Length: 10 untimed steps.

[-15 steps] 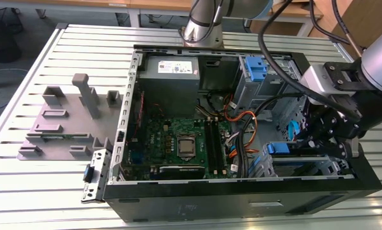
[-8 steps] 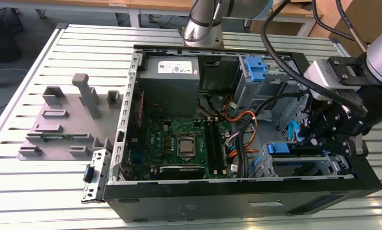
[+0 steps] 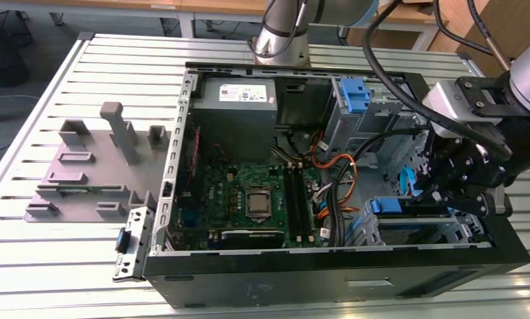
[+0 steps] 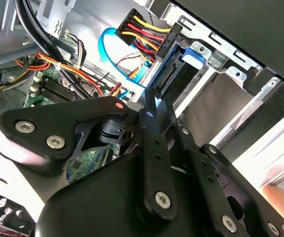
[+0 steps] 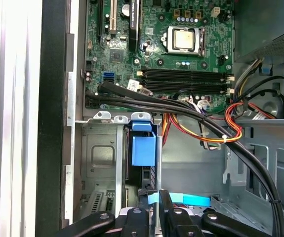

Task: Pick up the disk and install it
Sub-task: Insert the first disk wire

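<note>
The disk sits on edge in the lower drive bay at the exterior view's right, inside the open computer case. Its blue carrier tab faces the motherboard, and its dark edge runs back toward my fingers. My gripper hangs over the bay's rear end. The black fingers stand close together, tips at the disk's back edge with a light blue cable behind them. In the second wrist view the slightly parted fingertips rest beside the disk's blue frame and its connector edge.
A black plug with yellow, red and black wires hangs just by the disk. Thick black cables run between the bay and the motherboard. A bare blue bracket, the grey power supply and a grey fixture lie further off.
</note>
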Tool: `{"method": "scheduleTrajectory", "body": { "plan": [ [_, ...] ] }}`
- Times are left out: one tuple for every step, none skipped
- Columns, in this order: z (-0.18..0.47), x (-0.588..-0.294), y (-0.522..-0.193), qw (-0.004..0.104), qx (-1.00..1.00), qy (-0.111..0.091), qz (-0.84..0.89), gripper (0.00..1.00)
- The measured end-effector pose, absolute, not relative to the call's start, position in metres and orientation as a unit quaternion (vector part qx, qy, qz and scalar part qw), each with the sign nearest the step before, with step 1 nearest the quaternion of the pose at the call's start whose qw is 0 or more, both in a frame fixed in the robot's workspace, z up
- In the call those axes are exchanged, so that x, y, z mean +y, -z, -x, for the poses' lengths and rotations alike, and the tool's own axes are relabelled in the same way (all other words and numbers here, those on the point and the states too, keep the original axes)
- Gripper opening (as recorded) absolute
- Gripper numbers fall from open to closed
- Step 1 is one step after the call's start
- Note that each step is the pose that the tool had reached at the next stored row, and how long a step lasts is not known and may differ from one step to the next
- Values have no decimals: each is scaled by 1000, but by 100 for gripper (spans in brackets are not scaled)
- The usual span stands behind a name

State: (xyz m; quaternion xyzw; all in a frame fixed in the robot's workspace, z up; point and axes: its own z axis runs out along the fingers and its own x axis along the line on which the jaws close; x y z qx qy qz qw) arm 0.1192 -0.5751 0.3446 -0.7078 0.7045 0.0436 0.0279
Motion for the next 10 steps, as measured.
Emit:
{"method": "scheduleTrajectory", "body": {
  "plan": [
    [-119,-575,-345,28,704,-44,708,23],
    [-119,-575,-345,28,704,-44,708,23],
    [-119,-575,-345,28,704,-44,708,23],
    [-119,-575,-345,28,704,-44,708,23],
    [-119,-575,-345,28,704,-44,708,23],
    [-119,-576,-345,28,704,-44,708,23],
    [-119,-576,-345,28,705,-44,708,23],
    [-118,-576,-345,28,704,-44,708,23],
    [-118,-576,-345,28,704,-44,708,23],
    [-118,-577,-345,28,704,-44,708,23]
  ]
}}
